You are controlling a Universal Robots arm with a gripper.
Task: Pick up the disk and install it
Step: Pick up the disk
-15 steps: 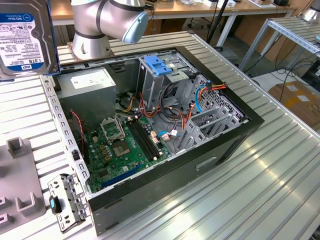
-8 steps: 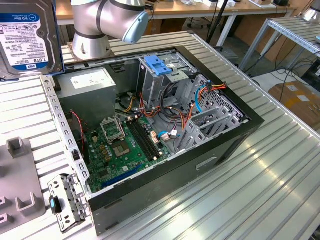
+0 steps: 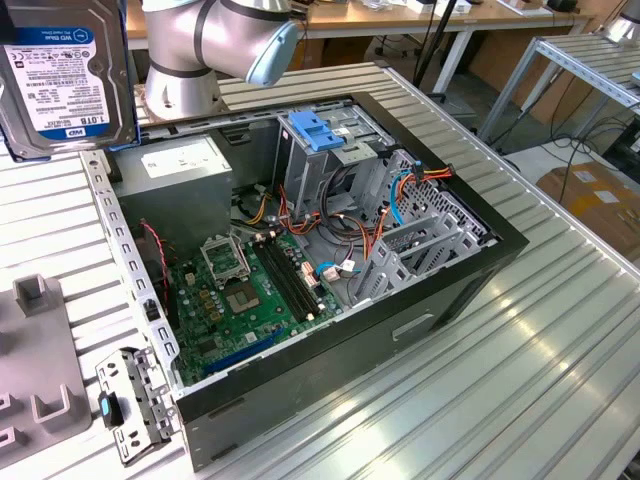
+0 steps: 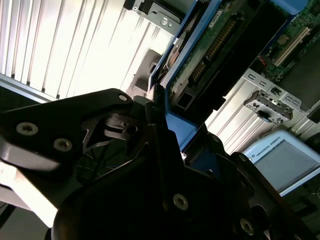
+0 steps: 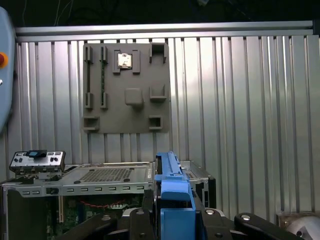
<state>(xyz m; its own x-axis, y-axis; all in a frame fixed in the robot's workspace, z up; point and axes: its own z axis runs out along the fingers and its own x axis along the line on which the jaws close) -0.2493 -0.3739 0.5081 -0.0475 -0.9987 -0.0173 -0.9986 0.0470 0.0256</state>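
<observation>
Pinching the disk (image 3: 65,75) by its blue carrier here, my claw (image 5: 172,212) is clamped on the carrier's edge, with black fingers (image 5: 148,202) hugging both sides in the first wrist view. In the exterior view the drive hangs in the air with its label facing the camera, up at about 10 o'clock from the open PC case (image 3: 330,370), outside it. Inside the case, the blue bracket (image 3: 315,130) tops the tall metal cage at 12 o'clock, the grey power supply box (image 3: 175,165) is at 10, and the motherboard (image 3: 250,290) is around 7.
</observation>
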